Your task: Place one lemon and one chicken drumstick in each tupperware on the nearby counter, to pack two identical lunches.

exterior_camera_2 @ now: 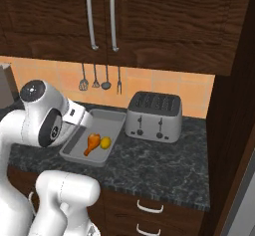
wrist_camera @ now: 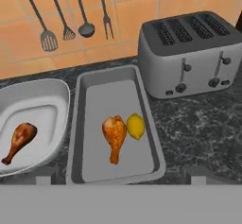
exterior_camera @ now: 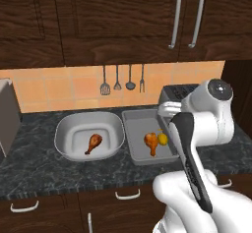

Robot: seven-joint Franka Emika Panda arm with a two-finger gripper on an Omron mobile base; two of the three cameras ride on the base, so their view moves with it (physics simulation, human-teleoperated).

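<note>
Rect tupperware [wrist_camera: 78,124] w/ drumstick [wrist_camera: 115,135] touching lemon [wrist_camera: 135,126]; end effector [wrist_camera: 118,178] open.

speckled stone counter [wrist_camera: 198,124], brushed-metal toaster [wrist_camera: 189,53]

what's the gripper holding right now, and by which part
Nothing. The gripper is open above the rectangular tupperware, where a drumstick and lemon lie free.

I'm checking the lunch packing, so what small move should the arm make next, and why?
Probably pull back to fetch a second lemon: the rectangular tupperware already holds a drumstick and a lemon, while the rounded tupperware holds one drumstick alone.
</note>
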